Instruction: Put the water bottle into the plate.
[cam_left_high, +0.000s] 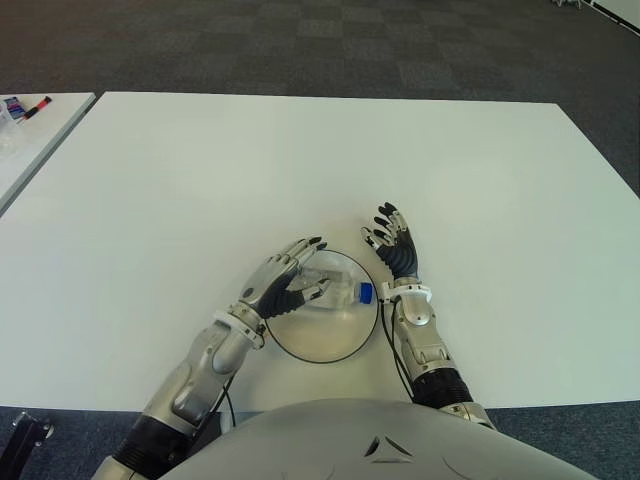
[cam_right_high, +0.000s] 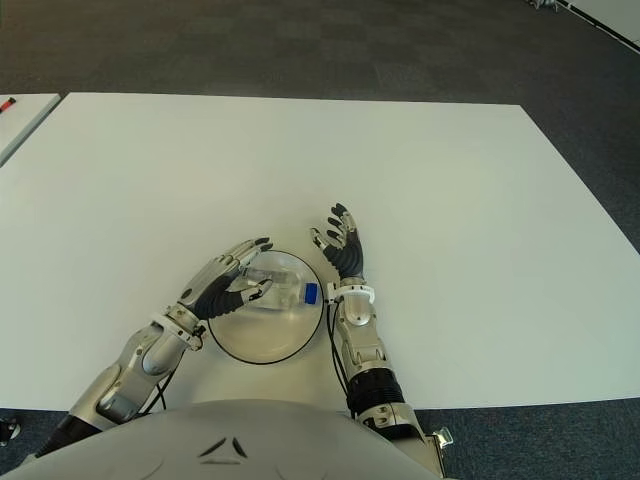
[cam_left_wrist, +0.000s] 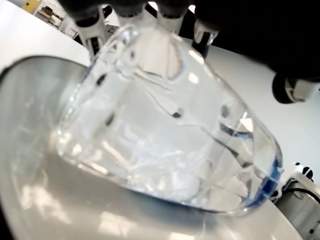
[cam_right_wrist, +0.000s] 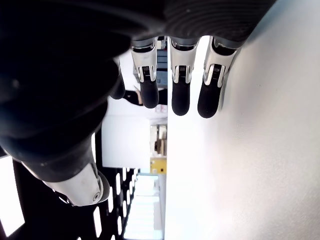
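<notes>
Left hand (cam_left_high: 285, 283) is over the plate's (cam_left_high: 318, 345) left side, fingers open over the clear water bottle (cam_left_high: 335, 288), not gripping it. The bottle lies on its side inside the plate, blue cap (cam_left_high: 366, 293) pointing right, at the near edge of the white table (cam_left_high: 200, 180). Just right of the plate, the right hand (cam_left_high: 395, 246) shows fingers spread wide, holding nothing.

On the table (cam_left_high: 200, 170), the water bottle (cam_left_high: 335, 288) lies inside the plate (cam_left_high: 325, 342), the left hand (cam_left_high: 285, 280) over the plate's left side, the right hand (cam_left_high: 395, 245) just right of it.
</notes>
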